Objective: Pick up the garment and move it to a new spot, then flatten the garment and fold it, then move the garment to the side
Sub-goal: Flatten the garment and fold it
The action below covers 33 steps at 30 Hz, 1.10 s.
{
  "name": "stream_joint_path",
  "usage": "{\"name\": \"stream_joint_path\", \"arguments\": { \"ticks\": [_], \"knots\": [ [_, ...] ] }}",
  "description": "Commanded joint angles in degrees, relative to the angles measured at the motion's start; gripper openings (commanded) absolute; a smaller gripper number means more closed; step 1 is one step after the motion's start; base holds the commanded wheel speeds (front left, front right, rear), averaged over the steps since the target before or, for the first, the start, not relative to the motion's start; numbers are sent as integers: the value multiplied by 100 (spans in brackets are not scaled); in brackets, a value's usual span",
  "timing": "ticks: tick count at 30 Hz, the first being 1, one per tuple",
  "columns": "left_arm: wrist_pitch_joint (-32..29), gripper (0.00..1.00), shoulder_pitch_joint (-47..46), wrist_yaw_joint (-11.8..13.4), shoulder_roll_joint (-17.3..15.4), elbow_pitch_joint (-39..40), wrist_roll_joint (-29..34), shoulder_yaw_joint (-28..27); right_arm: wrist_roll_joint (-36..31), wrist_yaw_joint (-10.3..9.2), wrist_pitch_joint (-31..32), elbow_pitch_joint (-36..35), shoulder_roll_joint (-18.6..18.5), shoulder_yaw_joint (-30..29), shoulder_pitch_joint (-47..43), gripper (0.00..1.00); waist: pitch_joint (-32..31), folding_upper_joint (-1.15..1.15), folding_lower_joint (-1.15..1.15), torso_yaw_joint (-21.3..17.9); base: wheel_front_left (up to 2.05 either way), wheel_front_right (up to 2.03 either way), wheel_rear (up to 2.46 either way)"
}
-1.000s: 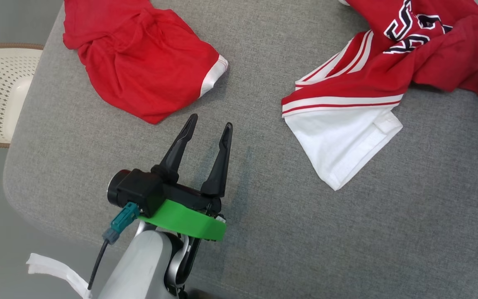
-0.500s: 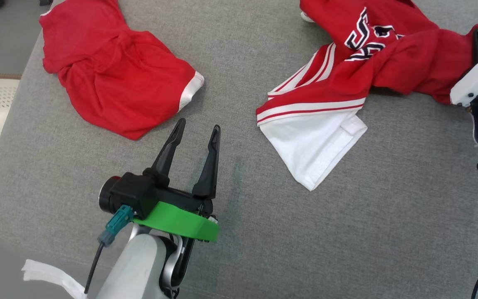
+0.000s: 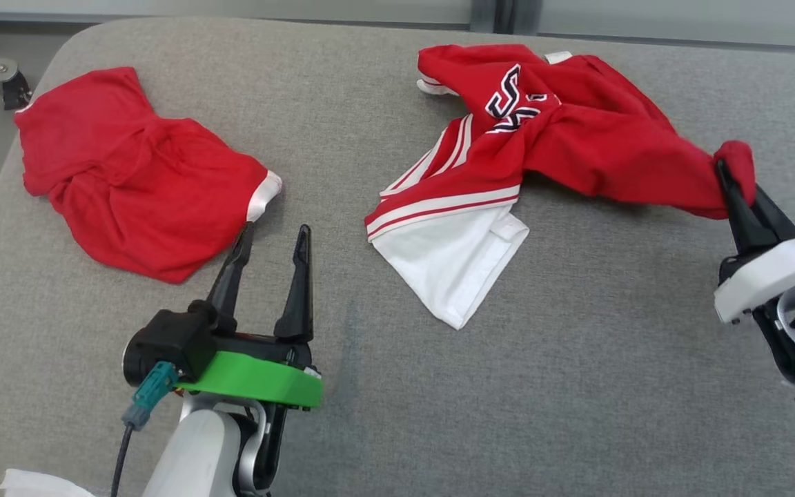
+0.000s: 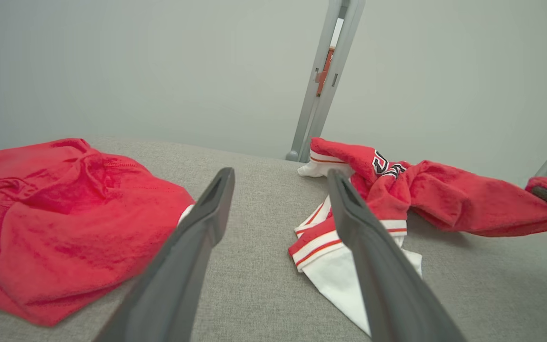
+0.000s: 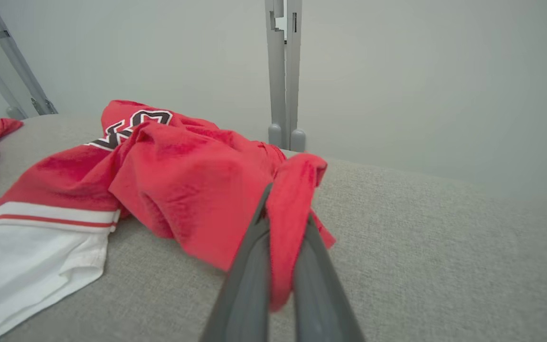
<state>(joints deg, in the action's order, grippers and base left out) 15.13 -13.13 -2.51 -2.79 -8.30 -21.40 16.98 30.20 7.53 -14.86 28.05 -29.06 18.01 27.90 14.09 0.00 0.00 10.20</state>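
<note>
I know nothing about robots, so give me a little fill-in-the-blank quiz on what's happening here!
The right end effector is ____ on a red fold of the lettered jersey.
The left end effector has its fingers ____, holding nothing.
Below its stripes, the jersey's panel is ____.
The plain garment lying to the left is mainly ____.
Missing words: shut, open, white, red.
</note>
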Motion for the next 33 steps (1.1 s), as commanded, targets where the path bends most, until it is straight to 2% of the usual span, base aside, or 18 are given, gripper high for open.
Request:
{"name": "stream_joint_path", "arguments": {
  "ticks": [1,7,8,9,10,11,17,22,24,28,30,33],
  "knots": [
    [0,100,103,20,-21,14,-17,-73,-192,-9,-33,-177,-130,120,-164,0,-228,0,0,-277,0,0,0],
    [0,100,133,-72,-22,-43,149,-202,-1139,-10,-36,-687,-725,551,-654,0,-285,0,0,-473,0,0,0],
    [0,100,135,-81,-22,-48,153,-207,-1313,-10,-36,-770,-820,613,-720,5,-293,0,0,-487,0,0,0],
    [0,100,137,-85,-22,-54,149,-205,-1438,-10,-35,-828,-922,719,-834,42,-303,0,0,-503,0,0,0],
    [0,100,141,-86,-22,-61,142,-202,-1564,-11,-34,-866,-1000,768,-914,93,-309,0,0,-517,0,0,0],
    [0,100,146,-90,-21,-74,132,-185,-1680,-10,-34,-873,-1125,916,-1028,100,-317,0,0,-529,0,0,0],
    [0,100,215,-70,-21,-128,143,-166,-1756,-11,-35,-917,-1434,1139,-1404,100,-371,0,0,-619,0,0,0],
    [0,100,238,-71,-21,-164,181,-213,-1470,-11,-35,-1041,-1504,1106,-1630,100,-388,0,0,-726,0,0,0],
    [0,100,260,-98,-22,-195,223,-203,-1195,-11,-35,-1071,-1315,753,-1709,100,-396,0,0,-769,0,0,0],
    [0,100,252,-104,-22,-193,231,-197,-575,-10,-36,-1242,-633,-466,-1883,100,-396,0,0,-808,0,0,0],
    [0,100,230,-97,-21,-180,222,-190,-373,-10,-36,-1418,-152,-1086,-2008,100,-386,0,0,-805,0,0,0],
    [0,100,224,-109,-21,-179,210,-170,-270,-9,-35,-1707,526,-1676,-2204,100,-380,0,0,-802,0,0,0]
  ]
}}
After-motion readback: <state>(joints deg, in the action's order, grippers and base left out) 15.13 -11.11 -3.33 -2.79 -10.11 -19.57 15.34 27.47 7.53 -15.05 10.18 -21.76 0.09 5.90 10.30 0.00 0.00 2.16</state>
